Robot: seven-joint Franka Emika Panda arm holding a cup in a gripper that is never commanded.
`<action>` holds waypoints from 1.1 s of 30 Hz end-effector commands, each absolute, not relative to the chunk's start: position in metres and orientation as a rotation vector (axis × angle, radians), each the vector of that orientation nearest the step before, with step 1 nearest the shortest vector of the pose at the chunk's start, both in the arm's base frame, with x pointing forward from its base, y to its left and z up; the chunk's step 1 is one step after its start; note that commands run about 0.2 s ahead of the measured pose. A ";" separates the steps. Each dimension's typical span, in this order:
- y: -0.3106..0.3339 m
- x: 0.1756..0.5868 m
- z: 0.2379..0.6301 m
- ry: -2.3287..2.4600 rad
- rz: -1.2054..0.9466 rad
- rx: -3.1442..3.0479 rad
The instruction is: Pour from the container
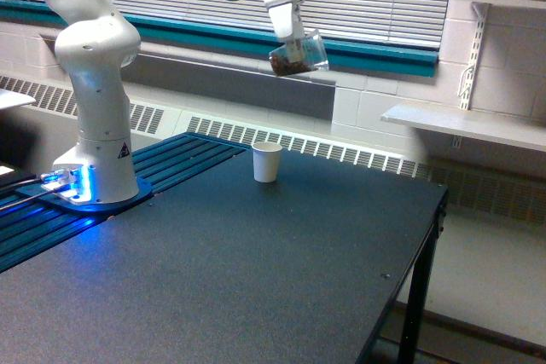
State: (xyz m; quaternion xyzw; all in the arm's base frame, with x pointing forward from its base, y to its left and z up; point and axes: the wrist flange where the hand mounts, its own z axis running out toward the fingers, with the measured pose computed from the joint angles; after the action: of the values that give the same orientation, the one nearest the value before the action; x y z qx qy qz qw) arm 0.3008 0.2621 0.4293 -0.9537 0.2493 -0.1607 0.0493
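I am holding the container high above the tabletop, the tool closed on its upper wall and gripping it from the side. The clear cup is hanging just under the tool and tilting, its long axis leaning over so that the mouth is pointing up and toward the exterior view's right while the dark brown granules are pooling in the low corner on the exterior view's left. How exactly the fingers are sitting on the rim I cannot tell from this distance.

The relation I am watching is the one between that cup and the white paper cup standing upright on the tabletop. From the tool, the paper cup is lying well below and a little toward the exterior view's left, with clear air between the two. As I am reading it, the mouth is facing away from the paper cup, so the pour is calling for the container to be brought over the paper cup's opening and rolled the other way, mouth down. Depth between them I am only guessing at from a single view.
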 end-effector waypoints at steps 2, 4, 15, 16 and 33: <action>0.263 0.284 0.413 0.830 -0.418 -2.897; 0.263 0.281 0.407 0.840 -0.396 -2.902; 0.268 0.269 0.381 0.876 -0.288 -2.906; 0.269 0.268 0.379 0.878 -0.278 -2.907; 0.294 0.254 0.363 0.889 -0.209 -2.937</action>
State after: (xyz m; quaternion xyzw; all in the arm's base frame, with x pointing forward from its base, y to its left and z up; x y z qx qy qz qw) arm 0.2596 0.2830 0.3613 -0.9571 0.2792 -0.0710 0.0297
